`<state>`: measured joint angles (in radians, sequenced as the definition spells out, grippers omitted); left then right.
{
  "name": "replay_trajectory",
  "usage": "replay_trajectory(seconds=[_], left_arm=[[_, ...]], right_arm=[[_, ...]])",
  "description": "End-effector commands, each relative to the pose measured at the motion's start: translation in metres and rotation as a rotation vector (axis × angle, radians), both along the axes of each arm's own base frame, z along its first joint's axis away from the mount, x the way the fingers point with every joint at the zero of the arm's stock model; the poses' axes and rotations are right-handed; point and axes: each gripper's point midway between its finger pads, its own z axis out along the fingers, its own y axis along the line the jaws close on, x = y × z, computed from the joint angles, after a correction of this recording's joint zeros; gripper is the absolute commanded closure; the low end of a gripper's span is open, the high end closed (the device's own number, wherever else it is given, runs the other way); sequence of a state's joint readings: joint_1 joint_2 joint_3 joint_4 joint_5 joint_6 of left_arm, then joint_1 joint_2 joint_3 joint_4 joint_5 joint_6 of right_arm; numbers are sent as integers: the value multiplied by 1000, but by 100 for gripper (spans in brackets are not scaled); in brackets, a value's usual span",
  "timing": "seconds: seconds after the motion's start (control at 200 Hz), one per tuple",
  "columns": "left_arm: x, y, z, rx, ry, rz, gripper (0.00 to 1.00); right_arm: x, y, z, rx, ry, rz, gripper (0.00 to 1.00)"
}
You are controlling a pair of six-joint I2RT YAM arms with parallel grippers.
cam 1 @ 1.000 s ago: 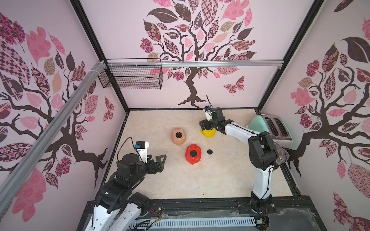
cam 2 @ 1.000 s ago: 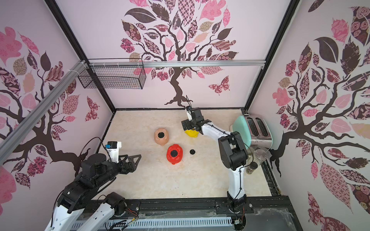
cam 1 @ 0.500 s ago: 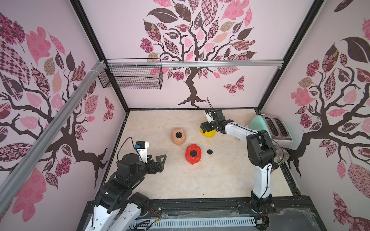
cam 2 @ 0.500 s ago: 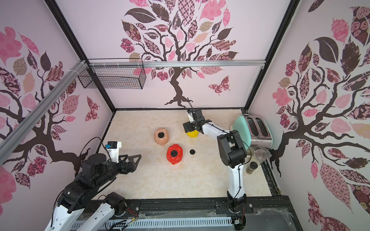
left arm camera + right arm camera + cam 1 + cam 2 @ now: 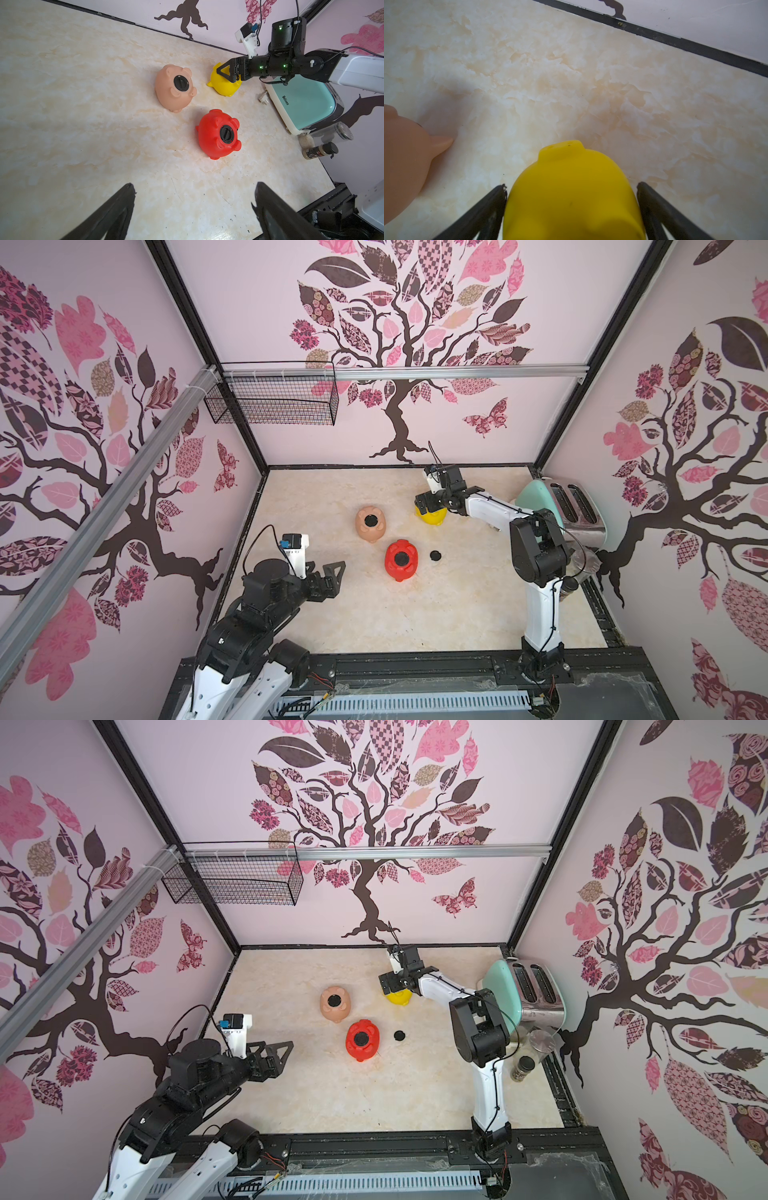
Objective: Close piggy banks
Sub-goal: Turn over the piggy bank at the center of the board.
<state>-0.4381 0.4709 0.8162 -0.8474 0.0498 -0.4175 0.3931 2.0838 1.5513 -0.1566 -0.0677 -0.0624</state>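
- Right claw (image 5: 571, 187): spread wide, clasping nothing, one finger (image 5: 492, 199) along each flank of the yellow piggy bank (image 5: 225, 86).
- In the right wrist view: one finger touching or all but touching the shell, the other with a thin gap.
- Best to centre first, then close slowly and evenly, to avoid shoving the pig sideways.
- Round, slick plastic, so probably prone to squirting out; pinch at the widest girth, not ahead of it.
- Yellow piggy bank: on the counter (image 5: 415, 614) near the back wall, belly hole hidden in every view. Likely needs rolling belly-up before any plugging.
- While turning, keep clear of the peach-pink piggy bank (image 5: 371, 524) nearby and the toaster (image 5: 561, 510) on the other side.
- Peach-pink piggy bank and red piggy bank (image 5: 401, 559): belly-up mid-counter, each with a black plug seated in its hole. Judged closed.
- Loose black plug (image 5: 435, 555): flat on the counter just beside the red piggy bank, not touching it; presumably meant for the yellow one.
- Left claw (image 5: 194, 184): spread, empty, hovering over the front of the counter, well apart from all three.
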Motion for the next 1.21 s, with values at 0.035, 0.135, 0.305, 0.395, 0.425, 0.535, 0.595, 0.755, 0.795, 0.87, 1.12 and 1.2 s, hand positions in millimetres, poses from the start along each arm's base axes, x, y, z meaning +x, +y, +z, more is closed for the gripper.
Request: replay_trajectory(seconds=[0.035,0.135,0.305,0.395,0.425,0.535,0.595,0.755,0.795,0.87,1.12,1.2], left_arm=[[2,-1,3,0,-23,-8,8],[1,-1,4,-1,-28,-6,8],[0,-1,4,-4,-28,-7,8],[0,-1,5,-5,-31,-10,8],[0,-1,4,-5,-31,-10,8],[-1,-1,5,-8,-35,-11,8],[-1,-1,6,-10,-40,-11,8],[-2,0,7,-14,-45,-11,8],[-2,0,8,-15,-48,-12,8],[-2,0,7,-14,-45,-12,8],[-3,0,9,-16,-51,-13,8],[-3,0,8,-15,-50,-13,8]], right_arm=[[-11,-15,-19,-46,97,-87,1],[-14,-24,-21,-58,106,-139,1],[-19,-36,-19,-59,116,-211,1],[-23,-42,-18,-54,125,-254,1],[-25,-45,-18,-51,129,-269,1],[-31,-51,-18,-33,149,-318,1],[-36,-53,-20,-16,163,-338,1],[-48,-59,-23,3,196,-385,1],[-51,-60,-24,6,203,-392,1],[-57,-62,-25,15,210,-404,2],[-71,-61,-34,51,261,-424,3],[-74,-61,-36,67,276,-437,3]])
